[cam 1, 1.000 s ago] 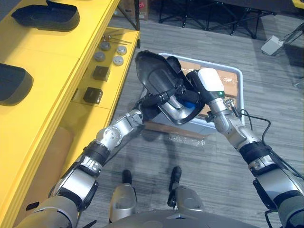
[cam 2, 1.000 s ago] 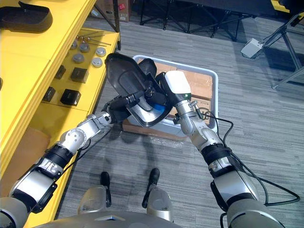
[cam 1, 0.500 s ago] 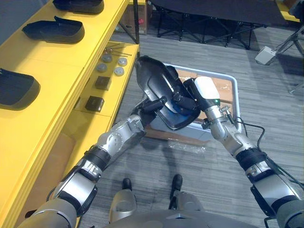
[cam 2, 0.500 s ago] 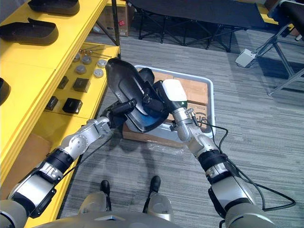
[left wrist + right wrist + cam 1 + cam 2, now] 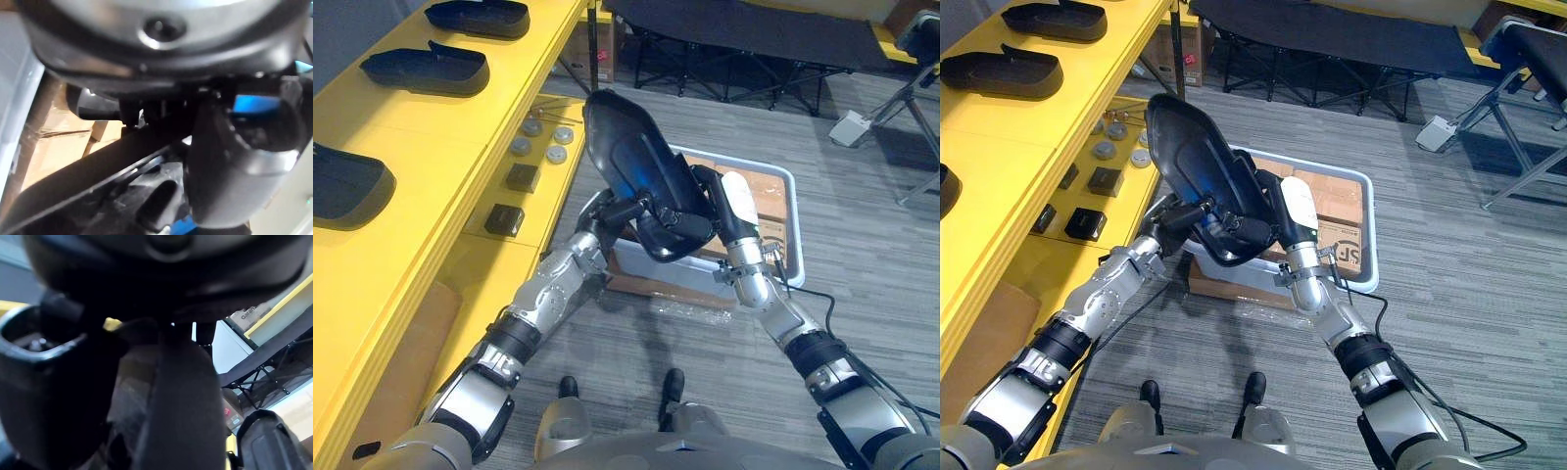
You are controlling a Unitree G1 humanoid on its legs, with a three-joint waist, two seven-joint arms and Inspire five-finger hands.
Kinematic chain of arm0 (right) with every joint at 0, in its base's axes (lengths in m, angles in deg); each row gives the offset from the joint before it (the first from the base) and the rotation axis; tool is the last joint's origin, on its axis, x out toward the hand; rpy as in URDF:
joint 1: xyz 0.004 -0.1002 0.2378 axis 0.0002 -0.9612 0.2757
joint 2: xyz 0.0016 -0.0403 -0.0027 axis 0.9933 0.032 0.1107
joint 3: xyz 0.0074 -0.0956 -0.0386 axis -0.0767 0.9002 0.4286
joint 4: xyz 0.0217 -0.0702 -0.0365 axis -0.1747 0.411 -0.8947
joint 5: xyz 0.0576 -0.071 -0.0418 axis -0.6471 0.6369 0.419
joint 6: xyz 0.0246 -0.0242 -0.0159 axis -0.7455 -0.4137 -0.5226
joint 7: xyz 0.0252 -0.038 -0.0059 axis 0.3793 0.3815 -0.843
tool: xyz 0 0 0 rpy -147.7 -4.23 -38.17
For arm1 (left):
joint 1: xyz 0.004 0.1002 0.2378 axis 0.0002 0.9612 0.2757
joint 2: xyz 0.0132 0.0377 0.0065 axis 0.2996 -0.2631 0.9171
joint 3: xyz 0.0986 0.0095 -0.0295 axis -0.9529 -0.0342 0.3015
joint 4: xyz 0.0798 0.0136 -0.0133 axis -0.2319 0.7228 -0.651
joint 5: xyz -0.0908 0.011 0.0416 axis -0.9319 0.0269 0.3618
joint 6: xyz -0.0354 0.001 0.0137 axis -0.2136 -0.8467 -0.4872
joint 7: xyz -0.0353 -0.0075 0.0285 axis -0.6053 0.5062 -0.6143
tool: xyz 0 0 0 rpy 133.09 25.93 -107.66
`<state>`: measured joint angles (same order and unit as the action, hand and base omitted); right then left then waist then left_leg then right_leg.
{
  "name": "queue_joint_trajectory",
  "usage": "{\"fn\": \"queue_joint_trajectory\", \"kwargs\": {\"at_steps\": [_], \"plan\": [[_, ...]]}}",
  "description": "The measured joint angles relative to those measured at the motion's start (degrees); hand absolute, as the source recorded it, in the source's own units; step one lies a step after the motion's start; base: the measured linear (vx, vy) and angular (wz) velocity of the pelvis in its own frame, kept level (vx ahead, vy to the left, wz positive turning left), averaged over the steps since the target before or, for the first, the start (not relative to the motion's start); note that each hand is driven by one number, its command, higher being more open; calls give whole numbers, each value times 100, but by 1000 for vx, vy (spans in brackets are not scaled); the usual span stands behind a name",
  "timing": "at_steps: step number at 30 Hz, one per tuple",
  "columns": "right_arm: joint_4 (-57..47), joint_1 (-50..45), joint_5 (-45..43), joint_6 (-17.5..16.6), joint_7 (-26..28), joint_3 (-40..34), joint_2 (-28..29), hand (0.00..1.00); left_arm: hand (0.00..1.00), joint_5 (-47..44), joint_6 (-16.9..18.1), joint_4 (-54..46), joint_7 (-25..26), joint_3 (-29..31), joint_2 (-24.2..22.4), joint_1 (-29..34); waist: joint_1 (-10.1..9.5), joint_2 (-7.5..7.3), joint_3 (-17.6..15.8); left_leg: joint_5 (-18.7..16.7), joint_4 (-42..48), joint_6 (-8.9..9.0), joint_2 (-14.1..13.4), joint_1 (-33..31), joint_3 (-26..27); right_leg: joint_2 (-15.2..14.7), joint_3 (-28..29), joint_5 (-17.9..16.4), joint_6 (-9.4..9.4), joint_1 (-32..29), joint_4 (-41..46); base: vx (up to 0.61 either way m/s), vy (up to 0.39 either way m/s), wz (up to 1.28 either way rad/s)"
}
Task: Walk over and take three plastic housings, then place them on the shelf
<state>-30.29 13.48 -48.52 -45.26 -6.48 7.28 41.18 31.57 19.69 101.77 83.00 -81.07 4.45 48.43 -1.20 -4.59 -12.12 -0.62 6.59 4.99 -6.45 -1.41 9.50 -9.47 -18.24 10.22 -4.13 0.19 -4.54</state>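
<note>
A large black plastic housing (image 5: 628,168) is held up between my two hands, standing steeply on end above the grey bin (image 5: 794,223). My left hand (image 5: 619,210) curls round its lower left rim. Gripping the lower right rim is my right hand (image 5: 703,202). The housing's dark edge (image 5: 88,171) runs close past my left hand's fingers in the left wrist view, and its rim (image 5: 181,396) also crosses the right wrist view. Three more black housings (image 5: 424,68) lie on the yellow shelf's top (image 5: 431,137) at the left.
The bin holds cardboard boxes (image 5: 1332,206) and sits on a flat cardboard box on the grey floor straight ahead. The shelf's lower level (image 5: 553,186) carries small round metal parts and four dark blocks (image 5: 504,193). A black folding frame (image 5: 754,39) and a white box (image 5: 851,125) stand beyond the bin.
Both hands have raised the housing higher and tipped it more upright, nearer the shelf side. The camera has tilted up, bringing a third shelf housing into view.
</note>
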Motion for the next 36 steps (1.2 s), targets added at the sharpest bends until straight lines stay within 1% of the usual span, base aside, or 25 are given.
{"fn": "queue_joint_trajectory", "kwargs": {"at_steps": [1, 3, 4, 6, 7, 9, 12, 14, 16, 17, 18, 21, 22, 24, 26, 27, 29, 30, 32, 34, 36], "plan": [[-197, -125, -143, 0, 39, -51, 32, 100, 0, 66, 31, -127, 4, 50, -21, 57, -3, -4, 16, -1, -1, 2, -1, 0, 2, 1, 0, -7, 7, -3, -1, -15, 9, -3], [-972, -555, -853, -27, 325, -317, 192, 100, 0, 799, 252, -675, 159, 284, -74, 226, 3, -1, 23, -3, 0, 3, 0, 1, 13, -1, 0, -19, 19, -10, -5, 0, 0, 0], [-1136, -623, -1036, -67, 423, -392, 235, 100, 0, 981, 277, -746, 213, 316, -76, 229, 8, 3, 30, -4, -1, 4, 0, 1, 15, -1, 0, -23, 23, -13, -22, -39, 9, -4], [-1711, -752, -1775, -277, 1002, -634, 324, 100, 0, 1769, 370, -865, 377, 486, -86, 358, 93, 25, 131, -7, -12, 5, 0, 4, 40, -1, 1, -64, 75, -35, -29, -33, 7, -5], [-1844, -782, -1927, -316, 1152, -704, 322, 100, 0, 1895, 388, -909, 403, 526, -78, 449, 133, 35, 168, -7, -17, 5, 0, 5, 41, -1, 1, -68, 77, -35, -30, -10, 4, -5], [-2323, -1058, -2556, -467, 1699, -1077, 305, 100, 0, 2508, 490, -1102, 520, 629, -74, 887, 153, 80, 326, -7, -78, 5, -2, 17, 86, 6, 31, -86, 80, -112, -30, 3, 3, -7], [-2590, -1404, -3123, -472, 2132, -1401, 272, 100, 0, 3134, 510, -1268, 698, 671, -74, 1281, 152, 125, 364, -17, -102, 19, -6, 72, 132, 11, 70, -99, 73, -99, -29, 15, 3, -10], [-2630, -1806, -3508, -452, 2422, -1542, 271, 100, 0, 3632, 606, -1305, 875, 749, -77, 1540, 161, 144, 400, -42, -106, 30, -11, 100, 174, 15, 110, -129, 52, -101, -29, 17, 7, -10], [-2627, -2324, -3741, -300, 2626, -1647, 292, 100, 0, 3969, 623, -1339, 1087, 825, -79, 1694, 177, 171, 445, -63, -107, 36, -13, 102, 200, 15, 131, -145, 48, -114, -29, 21, 10, -6], [-2627, -2428, -3797, -240, 2689, -1665, 313, 100, 0, 4050, 644, -1399, 1122, 897, -83, 1774, 208, 176, 451, -69, -109, 37, -13, 107, 209, 15, 139, -148, 48, -116, -29, 25, 12, -7], [-2627, -2624, -3964, -153, 2824, -1672, 352, 100, 0, 4117, 743, -1542, 1203, 1006, -80, 1945, 287, 188, 458, -88, -109, 34, -16, 117, 234, 18, 160, -148, 51, -120, -29, 23, 10, -7], [-2625, -3147, -4021, 62, 2934, -1837, 615, 100, 0, 4152, 975, -1900, 1258, 1154, -105, 2249, 301, 220, 477, -148, -110, 42, -29, 193, 347, 33, 278, -151, 50, -120, -24, 38, 17, -18], [-2625, -3240, -4022, 75, 2932, -1855, 667, 100, 0, 4143, 1036, -1965, 1255, 1173, -119, 2294, 304, 230, 484, -159, -108, 38, -29, 200, 365, 33, 295, -151, 48, -121, -15, 44, 19, -16], [-2623, -3576, -4115, 161, 2931, -1901, 891, 100, 0, 3728, 1332, -2195, 1232, 1198, -233, 2494, 334, 264, 528, -190, -103, 34, -28, 204, 422, 32, 338, -119, 5, -121, 0, 50, 21, -12], [-2593, -3771, -4133, 211, 2899, -1917, 1046, 100, 0, 3317, 1543, -2335, 1208, 1233, -412, 2651, 352, 289, 550, -206, -99, 33, -28, 213, 434, 32, 343, -114, -2, -116, 0, 25, 19, -7], [-2541, -3819, -4128, 238, 2862, -1920, 1120, 100, 0, 3041, 1697, -2413, 1201, 1283, -518, 2762, 369, 301, 558, -213, -98, 35, -28, 221, 448, 32, 356, -113, -3, -114, 0, 5, 16, -5], [-2484, -3870, -4134, 238, 2788, -1950, 1241, 100, 0, 2814, 1893, -2453, 1216, 1432, -666, 2877, 375, 320, 571, -214, -98, 36, -28, 228, 452, 32, 360, -113, -4, -107, 0, -4, 7, -2], [-2480, -3894, -4134, 238, 2759, -1957, 1269, 100, 0, 2757, 1961, -2474, 1245, 1513, -706, 2942, 372, 330, 579, -214, -97, 35, -28, 230, 451, 31, 359, -115, -4, -102, 0, 0, 0, 0], [-2439, -3912, -4135, 237, 2747, -1962, 1285, 100, 0, 2635, 1989, -2602, 1347, 1748, -787, 3121, 366, 349, 590, -214, -92, 34, -26, 220, 401, 23, 305, -137, 7, -70, -1, -33, 3, 14], [-2325, -3913, -4135, 234, 2745, -1973, 1295, 100, 0, 2635, 1993, -2673, 1448, 1925, -825, 3240, 319, 350, 591, -206, -88, 17, -18, 195, 272, 13, 168, -193, 28, -11, -3, -34, -4, 33], [-2223, -3898, -4127, 236, 2757, -1936, 1302, 100, 0, 2637, 1992, -2781, 1561, 2110, -827, 3427, 242, 360, 597, -186, -105, -10, -9, 163, 121, 7, 8, -258, 11, 49, -31, -33, -13, 43]]}}
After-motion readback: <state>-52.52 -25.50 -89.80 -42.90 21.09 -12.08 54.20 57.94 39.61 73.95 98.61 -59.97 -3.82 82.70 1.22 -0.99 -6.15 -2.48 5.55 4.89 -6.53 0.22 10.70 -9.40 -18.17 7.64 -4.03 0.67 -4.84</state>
